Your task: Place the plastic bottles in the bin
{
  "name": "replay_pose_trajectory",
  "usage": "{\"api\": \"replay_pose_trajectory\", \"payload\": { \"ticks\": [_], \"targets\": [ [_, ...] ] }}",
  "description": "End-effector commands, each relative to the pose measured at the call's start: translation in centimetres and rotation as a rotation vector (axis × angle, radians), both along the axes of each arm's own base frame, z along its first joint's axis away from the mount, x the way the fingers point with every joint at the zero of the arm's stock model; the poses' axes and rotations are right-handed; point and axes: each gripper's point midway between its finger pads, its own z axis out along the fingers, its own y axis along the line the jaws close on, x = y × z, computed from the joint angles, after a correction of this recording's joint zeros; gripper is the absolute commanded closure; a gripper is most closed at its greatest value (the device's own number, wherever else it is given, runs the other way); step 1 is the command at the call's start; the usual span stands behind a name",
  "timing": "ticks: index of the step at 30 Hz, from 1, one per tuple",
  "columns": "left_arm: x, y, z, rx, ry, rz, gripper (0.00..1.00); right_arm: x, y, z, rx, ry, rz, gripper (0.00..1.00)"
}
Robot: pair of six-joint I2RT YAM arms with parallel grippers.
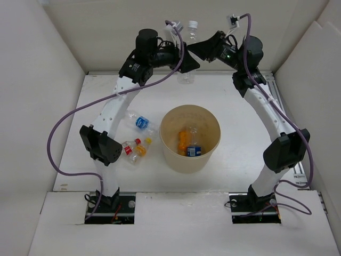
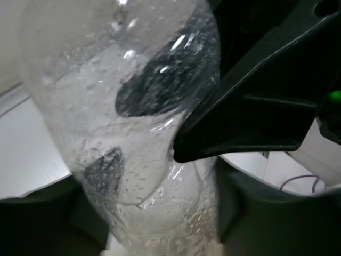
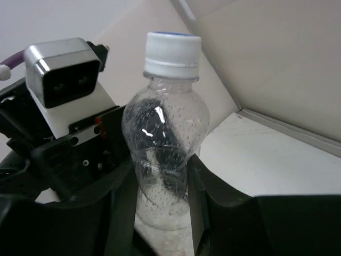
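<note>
A clear unlabelled plastic bottle (image 1: 187,53) with a white cap stands upright at the far back, between both grippers. My left gripper (image 1: 187,64) holds its lower body; in the left wrist view (image 2: 165,224) the bottle (image 2: 122,106) fills the gap between my fingers. My right gripper (image 1: 194,49) clamps it higher up; in the right wrist view (image 3: 162,213) its fingers press both sides of the bottle (image 3: 165,122) and dent it. The beige bin (image 1: 170,154) stands mid-table, holding an orange bottle (image 1: 183,138) and a blue-labelled bottle (image 1: 193,151).
Left of the bin lie a blue-labelled bottle (image 1: 139,122), a red-capped bottle (image 1: 128,148) and an orange bottle (image 1: 141,150), close to the left arm's lower link. White walls enclose the table at the back and both sides.
</note>
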Motion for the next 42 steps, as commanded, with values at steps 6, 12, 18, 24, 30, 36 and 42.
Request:
{"api": "replay_pose_trajectory", "payload": {
  "ticks": [6, 12, 18, 24, 30, 36, 42],
  "targets": [
    [-4.8, 0.9, 1.4, 0.058, -0.067, 0.082, 0.92, -4.7, -1.6, 4.6, 0.067, -0.134, 0.044, 0.00],
    [-10.4, 1.3, 0.0, 0.076, -0.054, 0.120, 0.93, -6.2, -8.1, 1.8, -0.002, -0.067, -0.148, 0.00],
    [-14.8, 2.8, -4.3, 0.062, 0.027, 0.045, 0.43, -8.3, -12.0, -3.1, -0.108, 0.008, -0.273, 0.00],
    [-16.5, 2.9, -4.3, 0.059, 0.028, -0.028, 0.00, -9.5, -12.7, -4.8, -0.160, 0.034, -0.297, 0.00],
    [-12.4, 5.8, -1.7, 0.011, 0.071, 0.314, 0.00, -9.4, -13.7, -5.9, -0.215, 0.052, -0.334, 0.00],
    [-5.1, 16.7, -3.6, -0.023, 0.256, 0.936, 0.00, -9.8, -14.4, -6.3, -0.252, 0.050, -0.359, 0.00],
    [-0.1, 23.0, -12.1, 0.000, 0.547, 1.191, 0.00, -9.6, -13.8, -7.4, -0.269, 0.085, -0.352, 0.00]
  ]
}}
